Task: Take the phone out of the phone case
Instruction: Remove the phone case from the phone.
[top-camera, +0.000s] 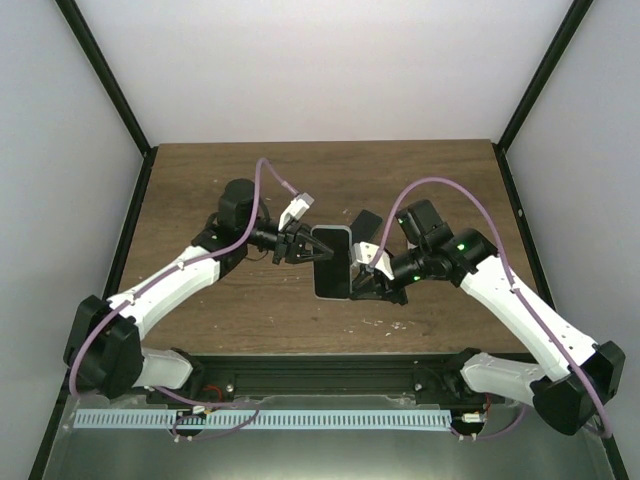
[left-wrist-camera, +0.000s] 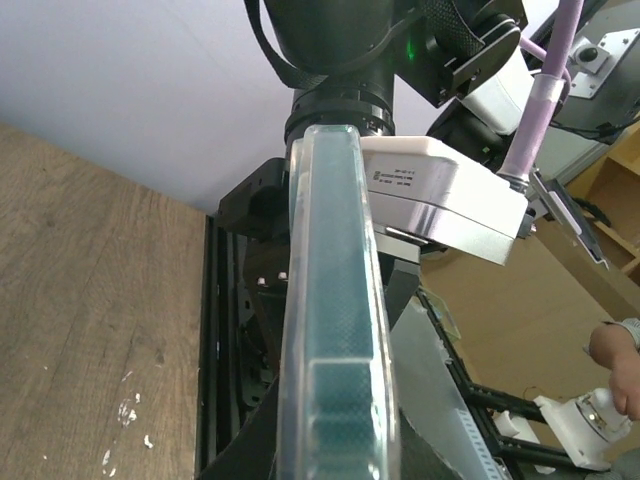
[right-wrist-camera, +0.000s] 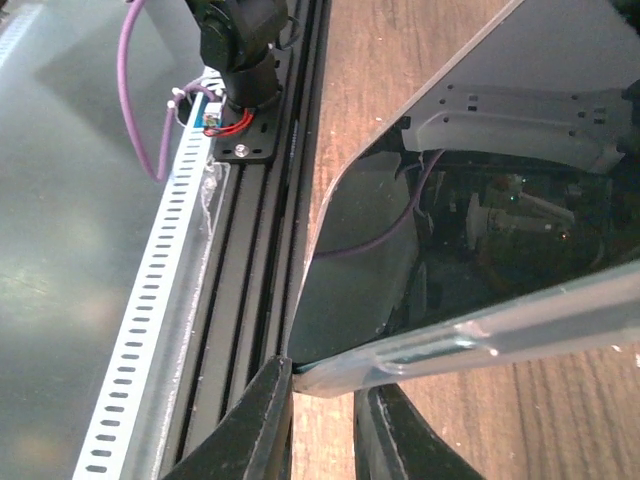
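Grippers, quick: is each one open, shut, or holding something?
Left gripper: shut on the cased phone.
Right gripper: jaws narrowly apart at the case rim; grip cannot be told.

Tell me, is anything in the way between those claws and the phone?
Nothing visible. The left gripper clamps the phone case at its left edge; the right gripper sits at its near right corner. Only the case itself wraps the phone.

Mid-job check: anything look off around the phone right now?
Nothing damaged. At the right hand, the phone case rim still seems seated around the phone corner. White flecks dot the table's near edge.
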